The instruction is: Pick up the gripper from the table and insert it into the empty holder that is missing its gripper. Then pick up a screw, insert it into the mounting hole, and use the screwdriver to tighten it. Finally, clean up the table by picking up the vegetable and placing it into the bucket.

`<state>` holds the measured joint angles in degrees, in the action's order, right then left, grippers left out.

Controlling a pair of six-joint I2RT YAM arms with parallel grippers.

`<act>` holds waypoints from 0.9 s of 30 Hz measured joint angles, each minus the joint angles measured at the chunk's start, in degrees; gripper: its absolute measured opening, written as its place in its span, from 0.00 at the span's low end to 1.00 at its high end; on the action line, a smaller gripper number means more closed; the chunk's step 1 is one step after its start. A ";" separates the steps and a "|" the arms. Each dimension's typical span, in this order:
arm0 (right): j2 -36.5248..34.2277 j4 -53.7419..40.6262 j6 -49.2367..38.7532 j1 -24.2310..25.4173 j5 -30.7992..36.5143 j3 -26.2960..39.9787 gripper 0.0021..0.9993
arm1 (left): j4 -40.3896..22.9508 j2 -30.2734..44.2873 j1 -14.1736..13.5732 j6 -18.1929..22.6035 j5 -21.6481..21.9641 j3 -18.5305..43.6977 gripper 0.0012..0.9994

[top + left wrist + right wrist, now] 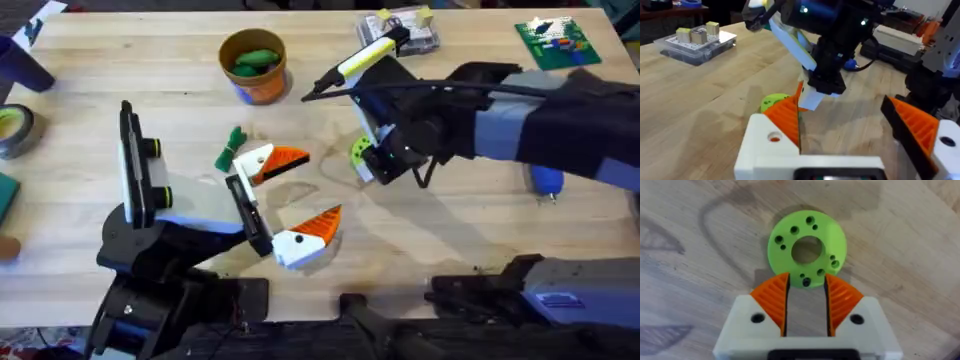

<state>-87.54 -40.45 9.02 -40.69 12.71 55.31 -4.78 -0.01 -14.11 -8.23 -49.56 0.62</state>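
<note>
The right claw [806, 302] hangs released, its tips astride the near rim of a green disc [807, 248] on the bench [900, 240]. The green part lies beneath it; closing will grab that disc.

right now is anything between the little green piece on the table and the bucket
Nothing visible. In the overhead view, only bare table lies between the green piece and the bucket beyond it. The bucket already holds something green, but its mouth is uncovered.
</note>
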 joint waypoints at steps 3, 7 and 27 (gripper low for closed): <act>-1.03 0.11 0.00 0.00 -0.53 0.00 0.40 | 0.00 0.00 0.00 0.00 0.02 0.00 0.99; -1.19 0.20 0.02 0.11 -0.76 0.00 0.40 | 0.02 0.00 0.00 0.00 0.02 0.00 0.99; -1.24 -0.20 0.41 0.26 -1.42 0.11 0.01 | 0.02 0.00 0.00 0.00 0.02 0.00 0.99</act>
<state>-88.77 -40.64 9.43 -40.42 11.29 55.42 -4.75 -0.01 -14.11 -8.23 -49.54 0.62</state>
